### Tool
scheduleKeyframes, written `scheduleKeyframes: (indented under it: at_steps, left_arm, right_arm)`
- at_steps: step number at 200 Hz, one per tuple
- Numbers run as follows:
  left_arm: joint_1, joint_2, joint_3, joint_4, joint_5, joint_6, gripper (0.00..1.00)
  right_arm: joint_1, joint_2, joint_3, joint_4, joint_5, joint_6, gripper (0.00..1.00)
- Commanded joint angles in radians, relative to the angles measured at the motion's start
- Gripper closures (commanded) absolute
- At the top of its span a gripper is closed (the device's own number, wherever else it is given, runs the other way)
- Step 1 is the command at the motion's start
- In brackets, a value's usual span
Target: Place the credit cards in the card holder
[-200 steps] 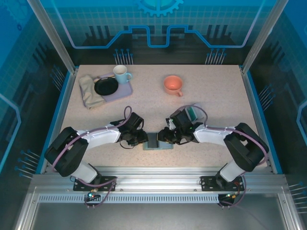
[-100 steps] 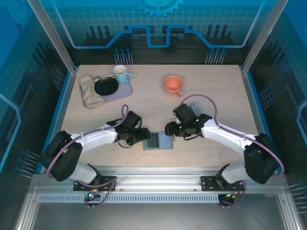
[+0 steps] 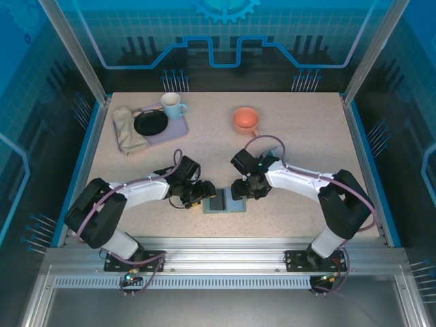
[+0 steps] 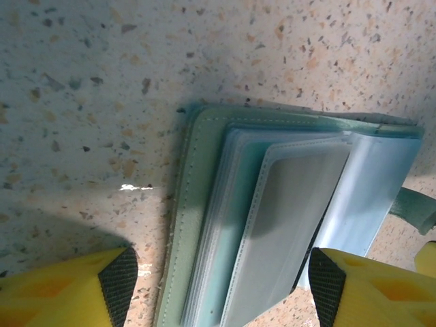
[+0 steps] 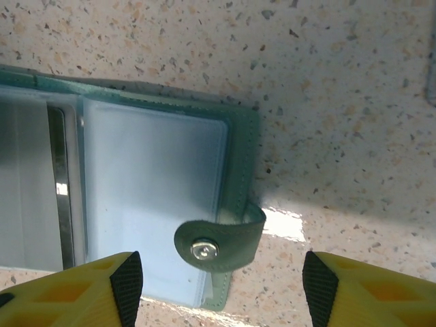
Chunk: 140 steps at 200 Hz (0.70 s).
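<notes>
The grey-green card holder lies open and flat near the table's front edge, with its clear sleeves facing up. Its snap tab curls over the right half. My left gripper is open, and its fingers straddle the holder's left half without pinching it. My right gripper is also open and hangs over the tab side, with the tab between its fingers. A dark strip runs down the holder's middle; I cannot tell whether it is a card. The loose credit cards are out of view.
An orange cup stands behind the right arm. At the back left a lavender tray holds a black plate and a pale teal mug, with a beige cloth beside it.
Both grippers have opened and let go of the holder's edges. The right arm swung out and came back to the holder's right side. The holder stays open on the table.
</notes>
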Motion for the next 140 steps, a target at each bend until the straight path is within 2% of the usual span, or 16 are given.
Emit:
scheduleKeyframes:
  at_steps: [1, 38, 64, 85, 140]
  left_arm:
    - [0.003, 0.033, 0.024, 0.02, 0.049, -0.016, 0.28]
    - [0.004, 0.048, 0.024, 0.049, 0.08, -0.019, 0.32]
    - [0.003, 0.039, 0.024, 0.073, 0.096, -0.024, 0.38]
    - [0.003, 0.018, 0.019, 0.095, 0.102, -0.035, 0.46]
    - [0.004, -0.067, -0.034, 0.209, 0.125, -0.09, 0.51]
  right_arm:
    - [0.01, 0.039, 0.032, -0.034, 0.012, -0.013, 0.34]
    - [0.008, 0.077, 0.029, -0.021, 0.004, -0.008, 0.4]
    - [0.008, 0.08, 0.016, -0.005, 0.0, -0.003, 0.55]
    - [0.007, 0.079, 0.01, 0.002, -0.001, -0.001, 0.67]
    - [0.006, 0.061, -0.006, 0.019, -0.007, 0.009, 0.74]
